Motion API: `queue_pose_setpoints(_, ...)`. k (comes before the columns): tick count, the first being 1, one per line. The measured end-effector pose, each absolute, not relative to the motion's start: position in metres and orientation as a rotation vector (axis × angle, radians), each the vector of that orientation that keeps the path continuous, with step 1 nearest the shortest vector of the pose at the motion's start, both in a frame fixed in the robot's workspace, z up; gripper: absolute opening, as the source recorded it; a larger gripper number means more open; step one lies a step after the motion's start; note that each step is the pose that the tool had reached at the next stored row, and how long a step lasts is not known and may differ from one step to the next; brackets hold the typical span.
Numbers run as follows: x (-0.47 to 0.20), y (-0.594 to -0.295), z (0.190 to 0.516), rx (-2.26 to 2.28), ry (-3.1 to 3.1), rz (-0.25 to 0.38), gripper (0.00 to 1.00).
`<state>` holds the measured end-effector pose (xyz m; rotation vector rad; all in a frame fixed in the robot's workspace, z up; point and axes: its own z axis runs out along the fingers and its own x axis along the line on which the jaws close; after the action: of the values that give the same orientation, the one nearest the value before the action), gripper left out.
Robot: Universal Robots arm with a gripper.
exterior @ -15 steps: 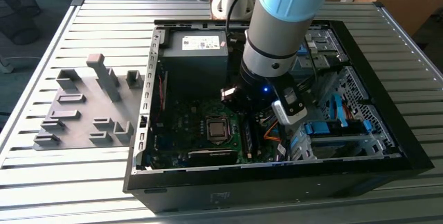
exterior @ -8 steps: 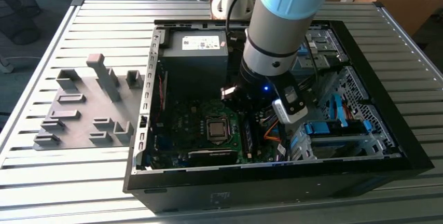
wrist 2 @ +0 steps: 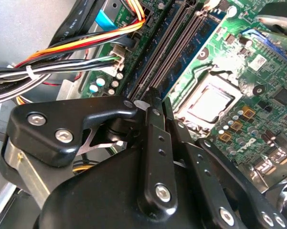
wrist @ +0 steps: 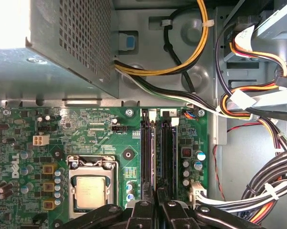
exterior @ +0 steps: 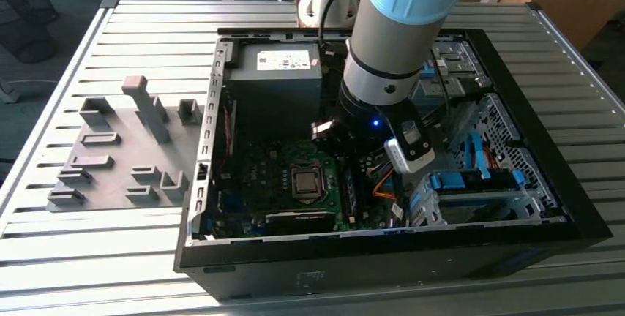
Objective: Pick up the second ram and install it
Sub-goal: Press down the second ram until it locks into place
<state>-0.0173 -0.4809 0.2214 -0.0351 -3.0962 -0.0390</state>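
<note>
the tool sits low inside the open computer case, right over the memory slots beside the cpu socket, so anything it carries would line up with a slot; its fingers look pinched nearly together, but i cannot tell whether the second ram is between them or already seated in a slot
</note>
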Motion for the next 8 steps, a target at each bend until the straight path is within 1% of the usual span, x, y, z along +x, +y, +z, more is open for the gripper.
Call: queue_pose_setpoints(8, -0.0174, -0.481, 0.2217, -0.035, -3.096, -0.042, 0.14)
